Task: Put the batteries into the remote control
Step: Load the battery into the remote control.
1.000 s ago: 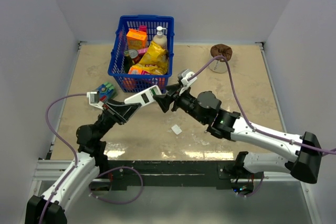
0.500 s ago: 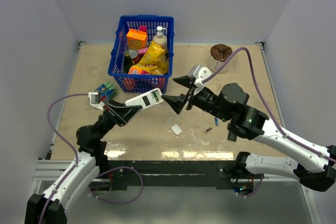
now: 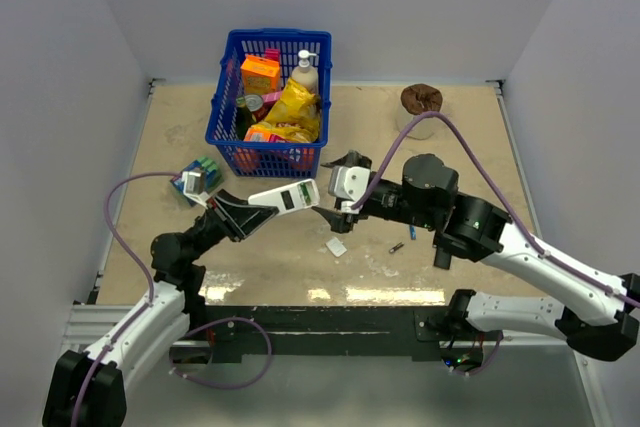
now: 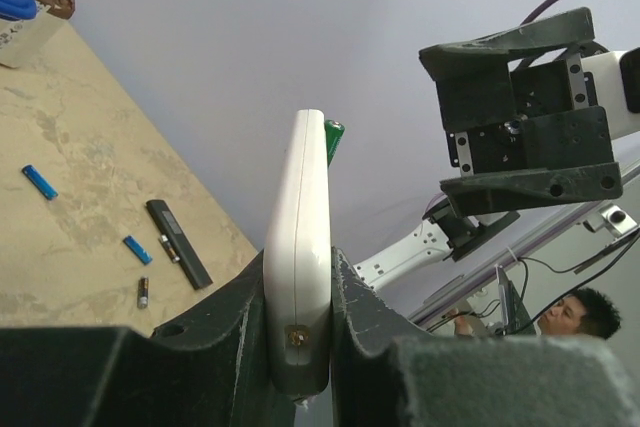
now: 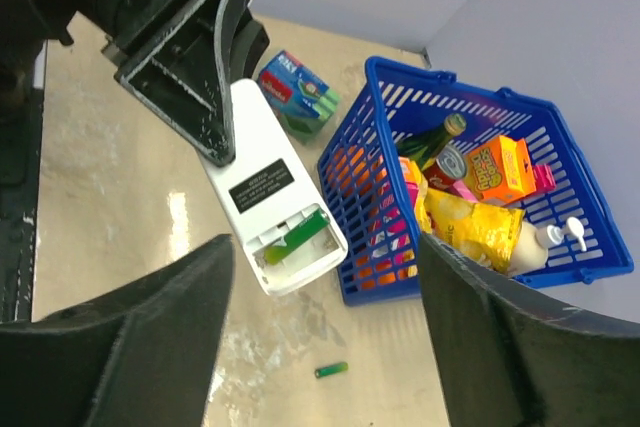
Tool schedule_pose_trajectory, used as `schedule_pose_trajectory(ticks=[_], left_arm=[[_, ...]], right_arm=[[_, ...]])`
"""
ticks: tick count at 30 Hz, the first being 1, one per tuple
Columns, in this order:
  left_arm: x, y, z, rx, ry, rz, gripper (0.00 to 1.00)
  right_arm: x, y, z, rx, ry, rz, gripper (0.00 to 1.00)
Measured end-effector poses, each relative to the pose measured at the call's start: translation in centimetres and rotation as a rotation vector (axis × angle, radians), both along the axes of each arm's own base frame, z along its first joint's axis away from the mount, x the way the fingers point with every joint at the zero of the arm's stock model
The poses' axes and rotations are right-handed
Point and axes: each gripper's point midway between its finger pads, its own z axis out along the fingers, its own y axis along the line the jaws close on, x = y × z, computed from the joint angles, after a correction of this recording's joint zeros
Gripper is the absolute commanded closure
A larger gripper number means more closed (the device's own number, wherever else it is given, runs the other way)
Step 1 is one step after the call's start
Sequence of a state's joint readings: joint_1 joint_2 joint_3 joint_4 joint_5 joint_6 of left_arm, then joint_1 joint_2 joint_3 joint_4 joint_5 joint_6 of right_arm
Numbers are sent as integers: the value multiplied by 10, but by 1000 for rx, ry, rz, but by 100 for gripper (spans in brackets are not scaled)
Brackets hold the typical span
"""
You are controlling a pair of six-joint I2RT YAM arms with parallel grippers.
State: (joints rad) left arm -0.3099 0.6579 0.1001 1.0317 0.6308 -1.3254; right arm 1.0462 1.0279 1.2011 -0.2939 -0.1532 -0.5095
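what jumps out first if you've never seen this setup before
The white remote is held up in mid-air at the centre by the left tool, its back open with one green battery sticking out askew. The right tool hangs wide open and empty, facing it. Behind them, at the far side, stands a crammed blue basket.

Left arm, right arm: white links, black joints, purple cables; black wedge pincer fingers.

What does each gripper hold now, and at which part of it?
Left gripper holds the white remote by the end away from its battery bay; right gripper holds nothing.
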Motion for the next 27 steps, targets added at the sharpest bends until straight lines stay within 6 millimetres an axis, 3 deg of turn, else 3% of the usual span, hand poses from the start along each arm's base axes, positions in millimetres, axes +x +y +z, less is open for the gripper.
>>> schedule_pose_trajectory(ticks=[6,17,27], left_arm=[[-4,-3,2,29,-21,-29,100],[-6,-8,8,81,-82,-49,100],[-6,-11,7,108,-96,-66,100]], right_arm=[[-1,3,-15,-74,-26,35,48],[3,14,-25,-118,-33,76,59],[17,13,-32,-134,-25,59,64]])
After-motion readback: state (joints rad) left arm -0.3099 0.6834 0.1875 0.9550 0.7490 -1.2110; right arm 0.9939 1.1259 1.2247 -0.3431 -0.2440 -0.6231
